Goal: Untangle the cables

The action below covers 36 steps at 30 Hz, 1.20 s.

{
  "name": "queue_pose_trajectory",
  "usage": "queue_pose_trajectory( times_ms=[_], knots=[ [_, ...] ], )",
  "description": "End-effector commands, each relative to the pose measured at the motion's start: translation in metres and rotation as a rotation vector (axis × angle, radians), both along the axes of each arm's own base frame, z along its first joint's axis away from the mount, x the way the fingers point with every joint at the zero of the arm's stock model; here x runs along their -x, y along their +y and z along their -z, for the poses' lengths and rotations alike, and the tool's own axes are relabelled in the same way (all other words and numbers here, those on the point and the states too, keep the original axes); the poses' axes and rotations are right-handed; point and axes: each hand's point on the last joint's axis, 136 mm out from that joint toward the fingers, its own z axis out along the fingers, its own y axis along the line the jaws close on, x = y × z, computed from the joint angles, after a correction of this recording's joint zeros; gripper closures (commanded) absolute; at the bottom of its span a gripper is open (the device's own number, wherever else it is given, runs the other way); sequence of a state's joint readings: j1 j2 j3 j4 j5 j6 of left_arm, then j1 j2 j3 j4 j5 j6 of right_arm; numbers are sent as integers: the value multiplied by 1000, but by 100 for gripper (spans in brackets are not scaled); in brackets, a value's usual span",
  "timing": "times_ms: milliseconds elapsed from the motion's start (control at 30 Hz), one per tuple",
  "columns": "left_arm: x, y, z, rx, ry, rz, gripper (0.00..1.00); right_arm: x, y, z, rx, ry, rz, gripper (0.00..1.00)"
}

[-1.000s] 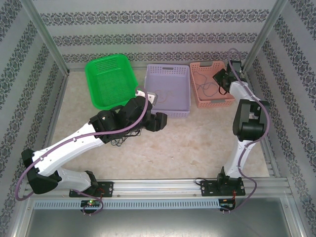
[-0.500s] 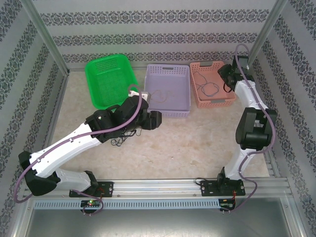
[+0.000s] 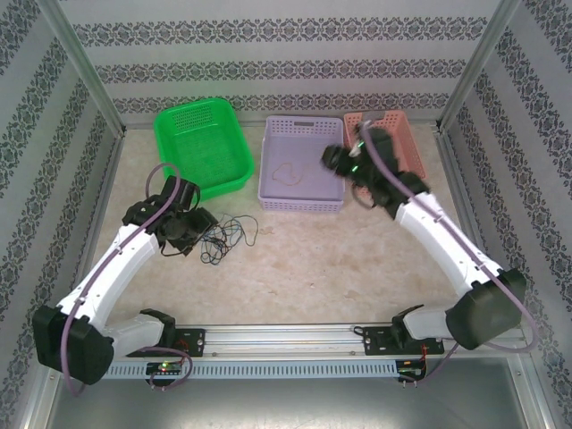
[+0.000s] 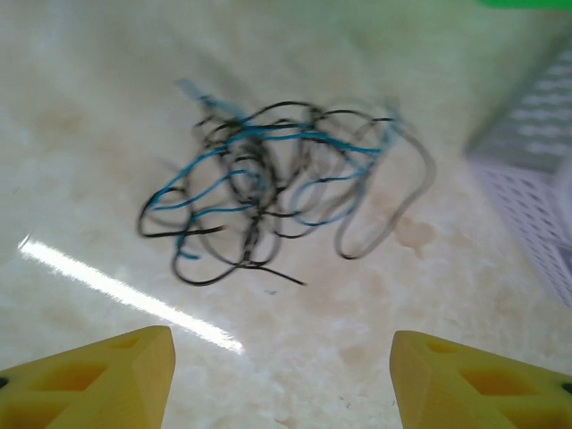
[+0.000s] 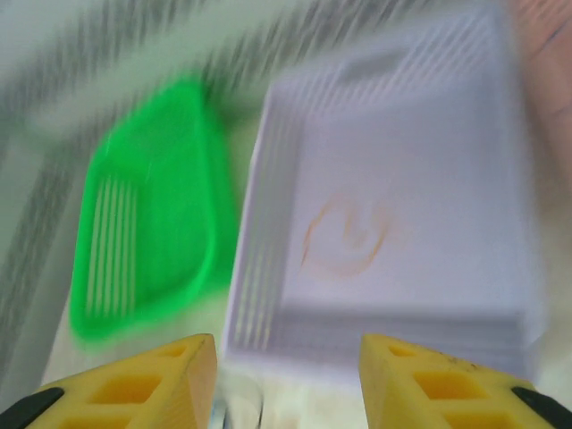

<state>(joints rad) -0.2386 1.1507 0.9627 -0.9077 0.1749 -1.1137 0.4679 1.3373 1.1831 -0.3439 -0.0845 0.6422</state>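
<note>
Cables (image 3: 225,239): one small tangle of thin black and blue-green strands, with a paler loop on one side, lying on the bare table (image 3: 357,259) in front of the green basket (image 3: 179,121) and near the purple basket (image 3: 268,165). Position judged to be a working spot, in the open and within reach of both arms. Left gripper (image 3: 186,234): just beside the tangle on its left; in the left wrist view its yellow fingers (image 4: 134,362) stand apart with nothing between them and the tangle (image 4: 268,192) straight ahead, apparently lined up for a pick. Right gripper (image 3: 332,161): over the purple basket, jaws apart and empty in the right wrist view (image 5: 288,353). One separate pale strand (image 3: 288,170) lies loose on that basket's floor, curled in an open loop (image 5: 344,237); its being alone there suggests the baskets receive freed cables. Pink basket (image 3: 407,143): largely covered by the right arm, contents not readable. Both wrist views are blurred, the right one heavily. How many strands make up the tangle, and which crosses over which, cannot be told. The fingers of both grippers are cut off by the lower frame edges.
</note>
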Motion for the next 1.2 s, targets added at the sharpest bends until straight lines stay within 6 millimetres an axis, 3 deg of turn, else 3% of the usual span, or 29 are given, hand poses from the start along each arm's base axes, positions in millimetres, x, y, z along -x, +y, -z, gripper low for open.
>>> queue_pose_trajectory(
  times_ms=[0, 100, 200, 433, 533, 667, 767, 1067, 1167],
  knots=[
    [-12, -6, 8, 150, 12, -72, 34, 62, 50, 60, 41, 140, -272, 54],
    [-21, -8, 22, 159, 44, -28, 39, 102, 80, 88, 14, 252, -422, 54],
    [-13, -15, 46, 158, 160, 19, 42, 120, 90, 108, 19, 333, -477, 55],
    [-29, -22, 74, 166, 135, 5, 43, 119, 104, 118, 6, 367, -517, 55],
    [-38, -23, 87, 132, 124, 42, 55, 117, 109, 123, 9, 376, -522, 55],
    [-29, -34, 105, 104, 173, 132, 86, 115, 111, 135, 37, 402, -502, 55],
    [-14, -42, 105, 43, 183, 227, 100, 109, 107, 141, 94, 382, -470, 54],
    [31, -112, 83, 74, 124, 658, 100, 95, 69, 159, 306, 305, -363, 49],
    [34, -124, 82, 73, 115, 703, 100, 99, 64, 175, 338, 331, -404, 48]
  ],
)
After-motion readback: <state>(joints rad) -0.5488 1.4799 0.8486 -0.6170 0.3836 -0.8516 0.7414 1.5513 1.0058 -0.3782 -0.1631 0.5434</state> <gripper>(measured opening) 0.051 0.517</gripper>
